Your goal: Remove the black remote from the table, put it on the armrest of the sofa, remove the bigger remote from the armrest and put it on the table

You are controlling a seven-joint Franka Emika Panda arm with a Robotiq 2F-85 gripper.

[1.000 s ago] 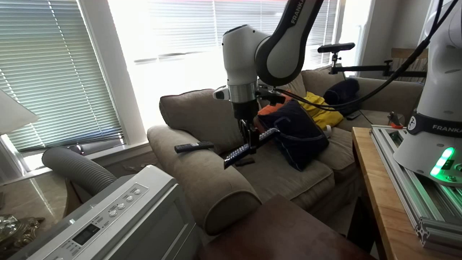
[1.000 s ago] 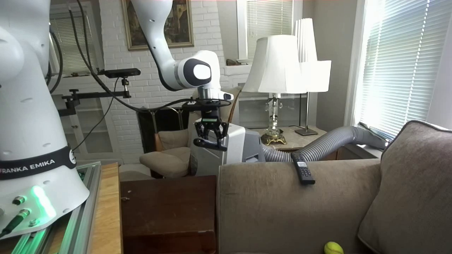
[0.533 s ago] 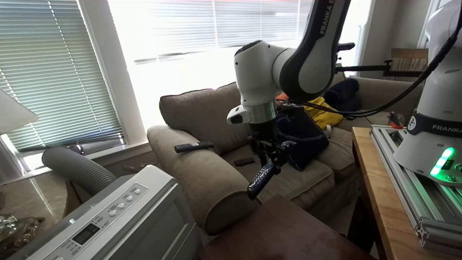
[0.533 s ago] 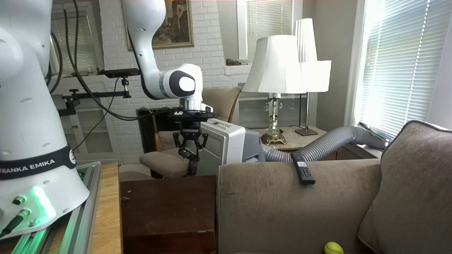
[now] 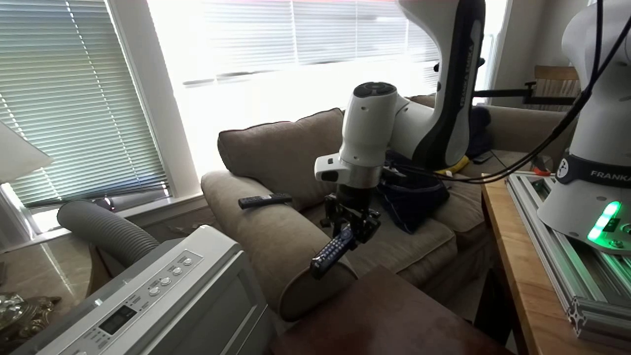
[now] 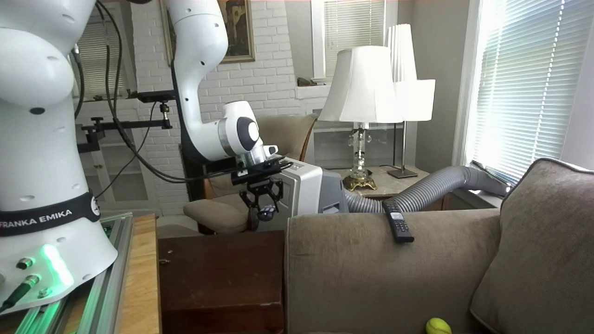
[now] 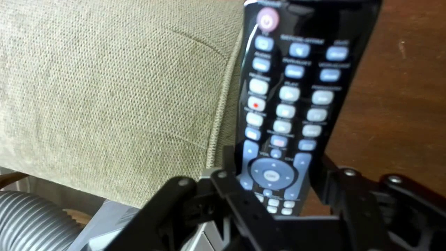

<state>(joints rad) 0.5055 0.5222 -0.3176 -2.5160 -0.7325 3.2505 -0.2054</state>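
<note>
I've got claw (image 7: 275, 169) clamped on bigger remote (image 5: 333, 252) — face up, mid-air. Below claw: table (image 5: 389, 315) one side, armrest (image 5: 273, 236) other. Black remote (image 5: 264, 200) — well apart from claw, lying on armrest.

In wrist view the bigger remote (image 7: 278, 101) nr the armrest (image 7: 132, 87) has its top end cut off; btm end's hidden behind gripper (image 7: 273, 166), itself cut off & blurry. Most small lettering's too blurred to read. Gap betw. remote & armrest: can't tell. In an exterior view, btn marks on the black remote (image 6: 398, 226), atop armrest, are too small to read. Table (image 6: 222, 269), beside armrest, gets cut off in both exterior views. Tennis ball (image 6: 438, 326) by armrest's inner side: btm cut off. AC unit (image 5: 197, 296) by armrest's outer side: cut off, panel txt too tiny.
</note>
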